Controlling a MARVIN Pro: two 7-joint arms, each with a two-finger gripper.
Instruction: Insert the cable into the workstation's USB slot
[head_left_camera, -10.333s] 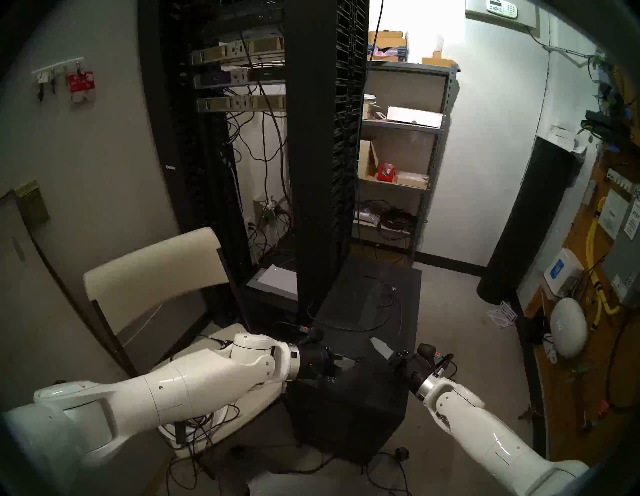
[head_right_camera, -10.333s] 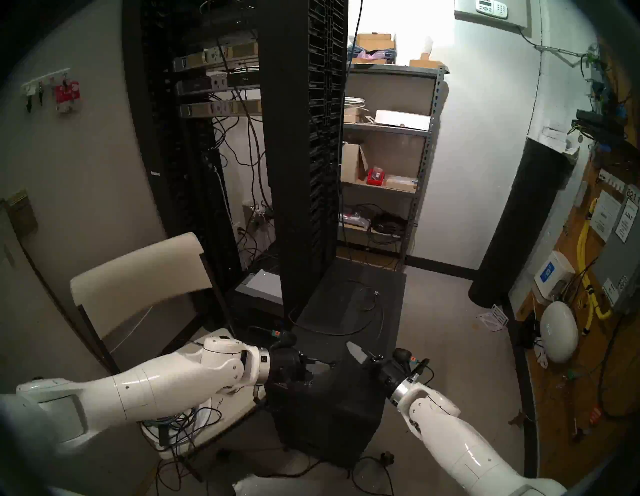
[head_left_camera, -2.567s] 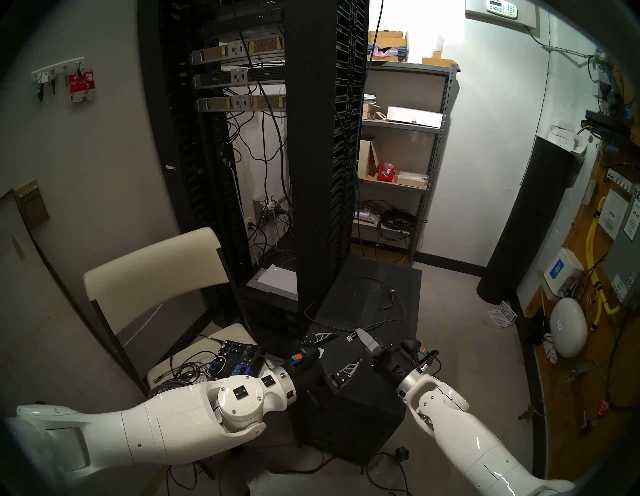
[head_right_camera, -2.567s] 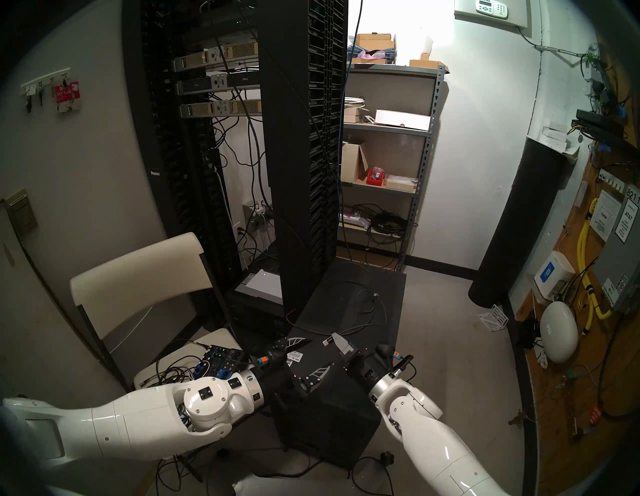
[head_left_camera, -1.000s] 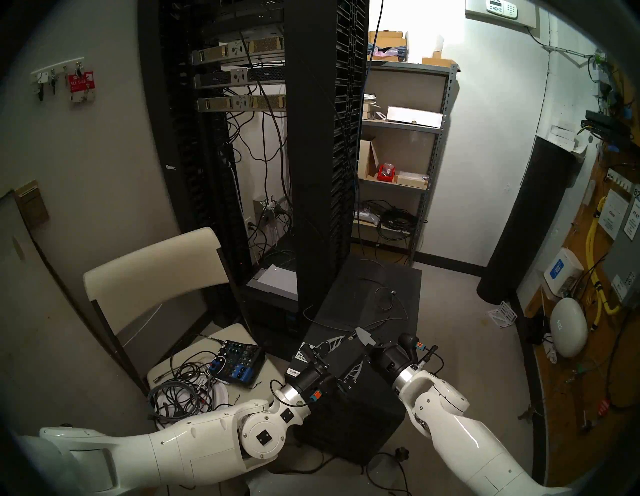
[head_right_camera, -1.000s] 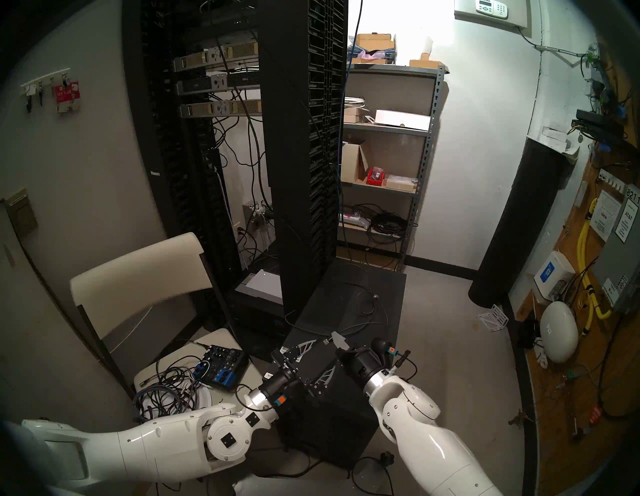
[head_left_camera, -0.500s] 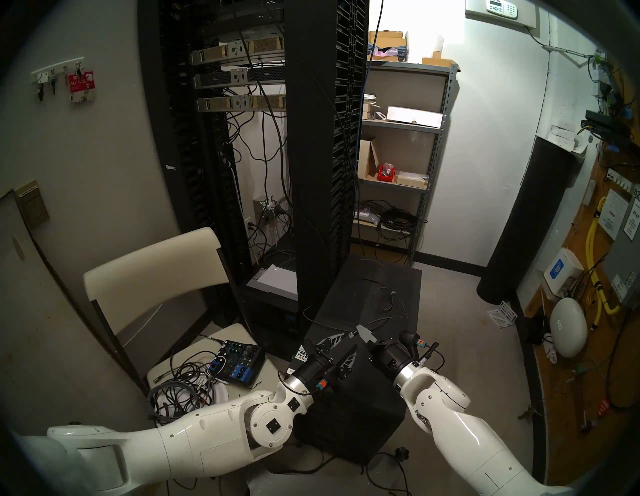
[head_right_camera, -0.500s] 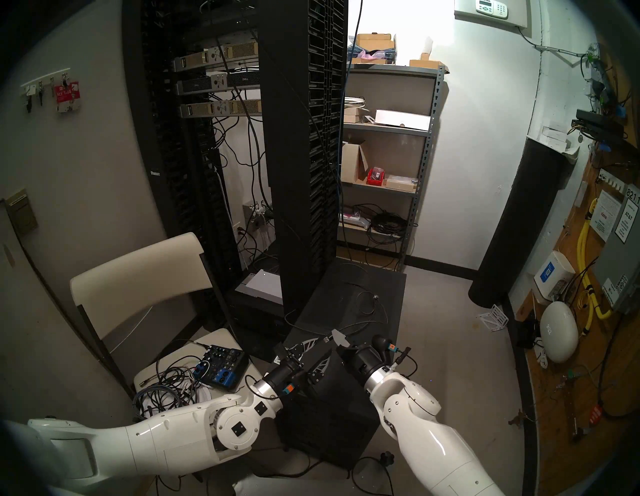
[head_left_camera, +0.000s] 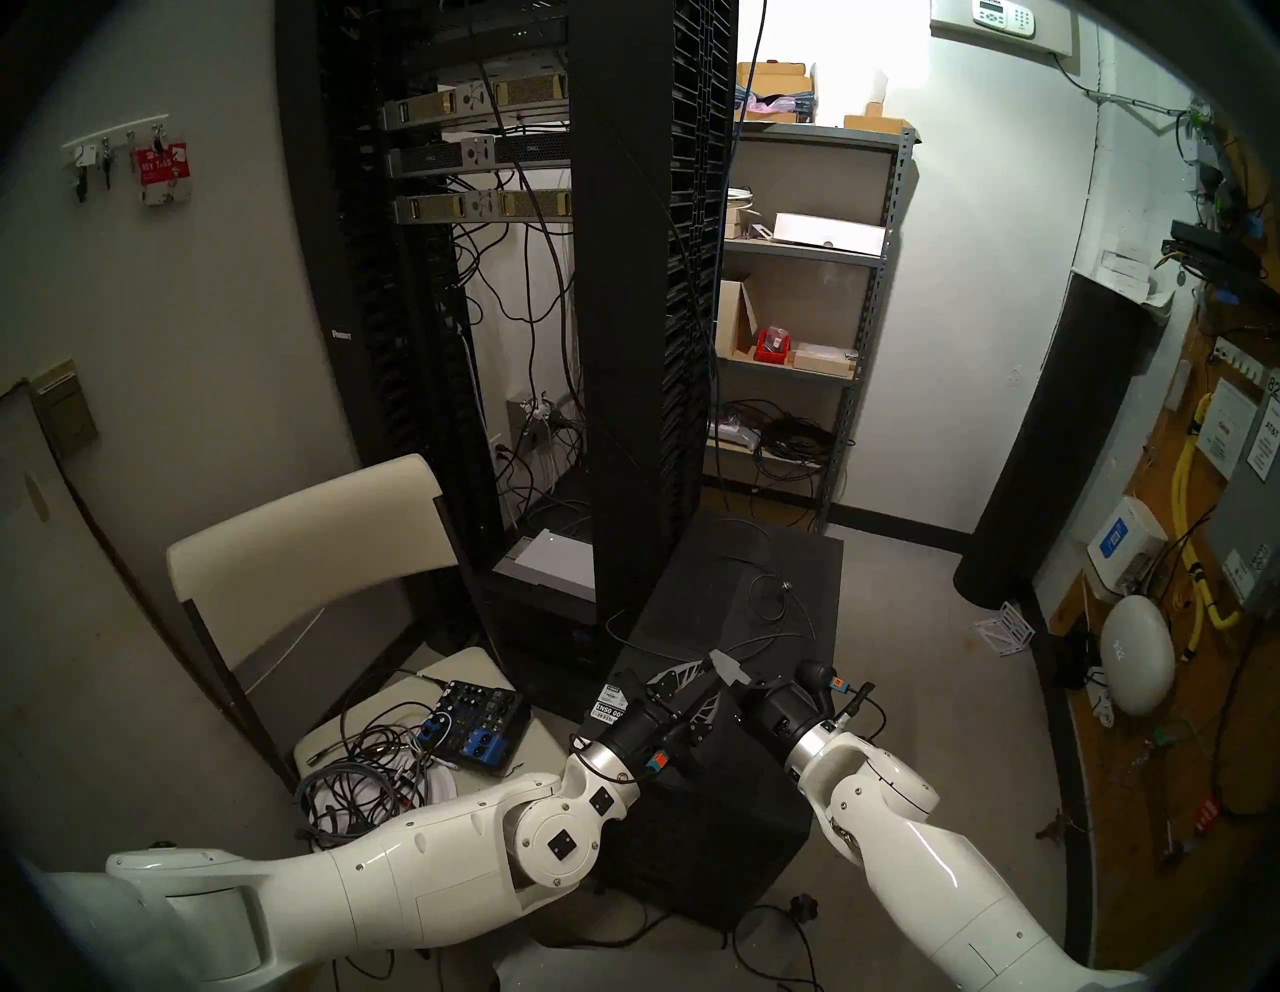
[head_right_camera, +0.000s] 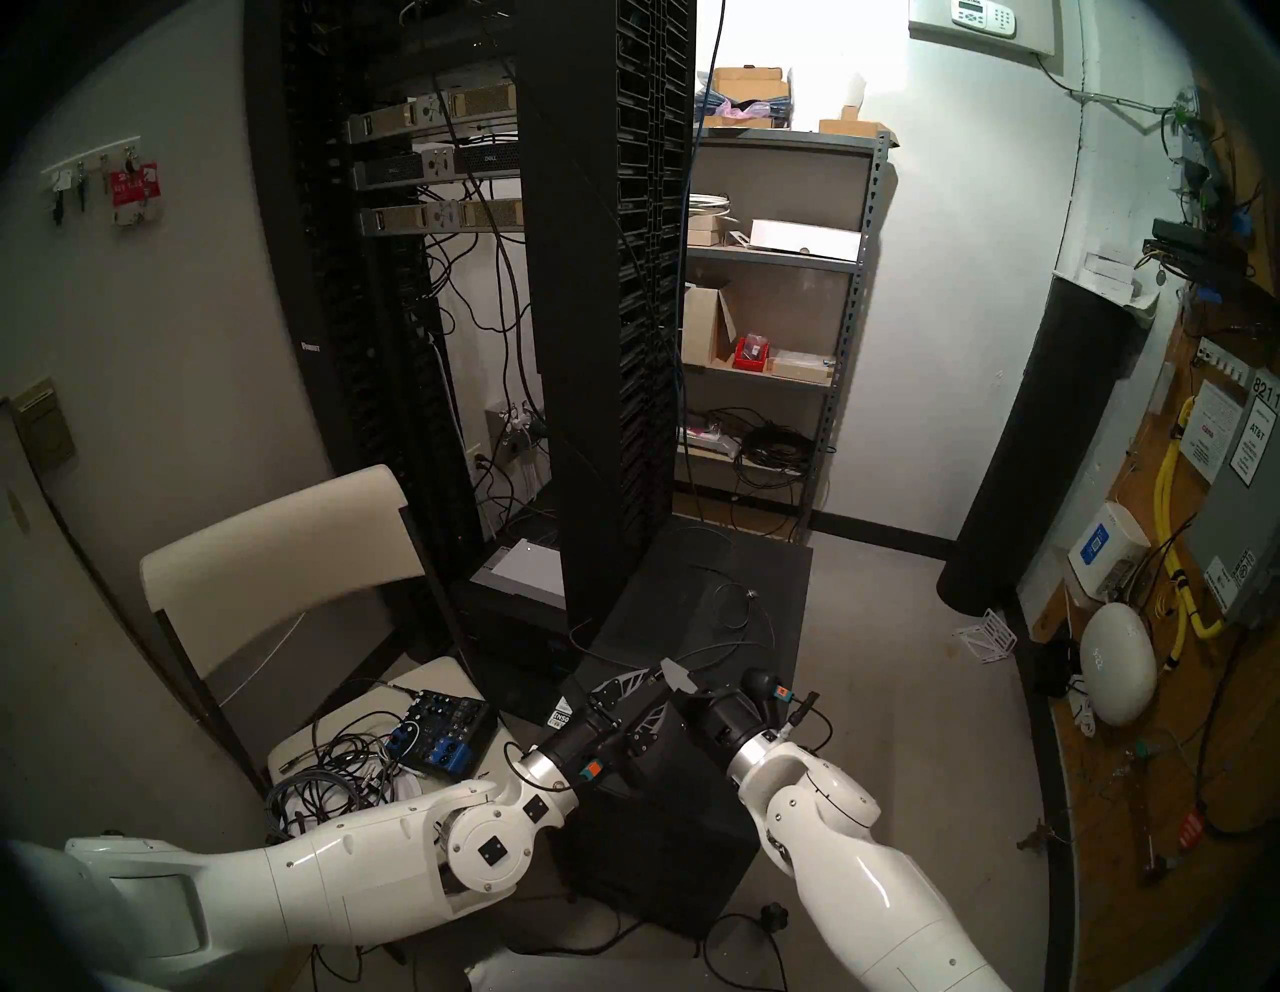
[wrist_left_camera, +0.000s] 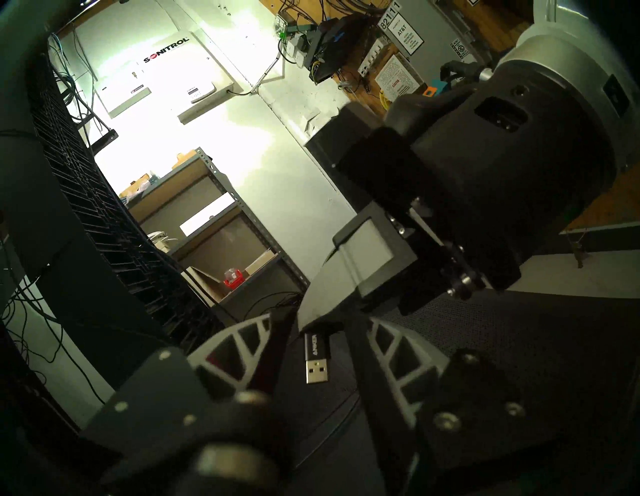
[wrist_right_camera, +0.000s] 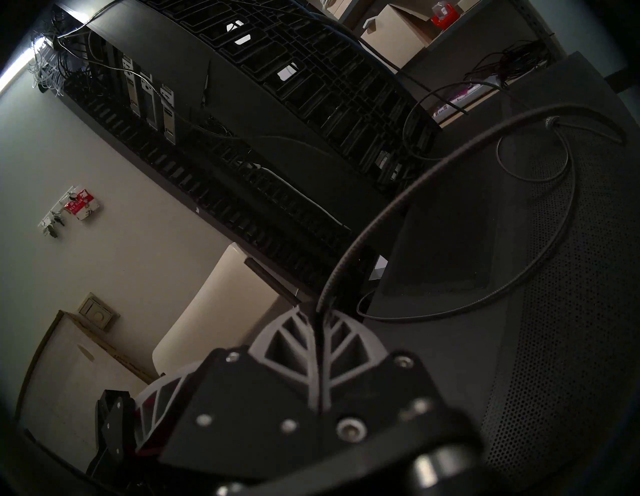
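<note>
Left wrist view gives you the cleanest read: the cable (wrist_left_camera: 317, 358) ends in its black USB plug, metal tip bare and pointing toward this camera, hanging just above the workstation (wrist_left_camera: 540, 346) top. The right gripper (wrist_right_camera: 317, 324) is clamped flat on the cord just behind the plug, so the whole plug sticks out free. That looks deliberate: it leaves you a body to grab. The rest of the cord loops slack across the mesh lid behind it, so nothing should tug at the plug.

Your left gripper (wrist_left_camera: 317, 350) is about half spread, one finger on each side of the plug, neither pad touching it yet as far as I can tell. Reads as a handover for a regrip closer to the tip.

Head view has both grippers meeting nose to nose over the case's near edge, by the white barcode stickers (head_left_camera: 609, 705). Can't see the USB slot from any camera.
</note>
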